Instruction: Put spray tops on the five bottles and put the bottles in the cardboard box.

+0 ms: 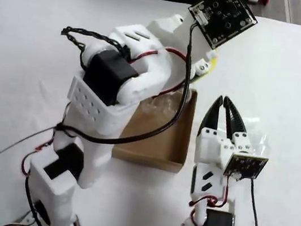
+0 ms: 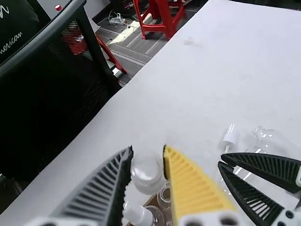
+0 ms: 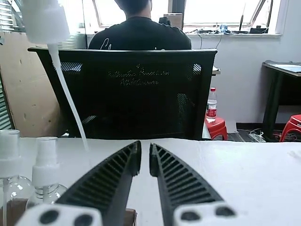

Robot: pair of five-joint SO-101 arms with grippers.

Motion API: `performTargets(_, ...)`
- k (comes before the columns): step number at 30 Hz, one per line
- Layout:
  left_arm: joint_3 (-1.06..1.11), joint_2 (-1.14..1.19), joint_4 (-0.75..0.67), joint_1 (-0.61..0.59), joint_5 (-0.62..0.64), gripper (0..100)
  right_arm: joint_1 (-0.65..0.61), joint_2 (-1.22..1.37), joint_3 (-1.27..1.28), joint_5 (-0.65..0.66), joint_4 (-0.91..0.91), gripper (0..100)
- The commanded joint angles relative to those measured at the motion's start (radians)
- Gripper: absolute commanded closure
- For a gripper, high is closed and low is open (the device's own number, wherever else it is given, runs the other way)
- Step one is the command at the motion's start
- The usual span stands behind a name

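- We see the left gripper [image 2: 147, 150] above the cardboard box [image 1: 160, 143], its grey and yellow fingers clamped on a white spray top [image 2: 145, 172].
- From the right wrist view, that spray top hangs high, with a thin white dip tube [image 3: 66, 94] trailing down from it.
- Two capped bottles [image 3: 46, 176] stand upright in the box; they are clear with white tops.
- The right gripper [image 3: 145, 145] sits beside the box, its black fingers nearly together with nothing between them.
- We find an uncapped clear bottle [image 2: 270, 139] lying on the white counter [image 1: 35, 43] near the right gripper.
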Motion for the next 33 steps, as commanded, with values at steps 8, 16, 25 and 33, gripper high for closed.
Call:
performTargets(8, -0.012, 0.062, 0.037, 0.004, -0.006, 98, -0.007, -0.005, 0.008, 0.014, 0.008, 97.5)
performTargets(16, -0.014, 0.13, 0.015, 0.001, -0.006, 98, -0.007, -0.005, 0.008, 0.015, 0.008, 97.4)
performTargets(25, -0.021, 0.229, 0.006, 0.001, -0.005, 98, -0.007, -0.005, 0.008, 0.015, 0.008, 97.4)
performTargets(33, -0.021, 0.329, -0.034, -0.001, -0.005, 98, -0.007, -0.005, 0.008, 0.015, 0.008, 97.4)
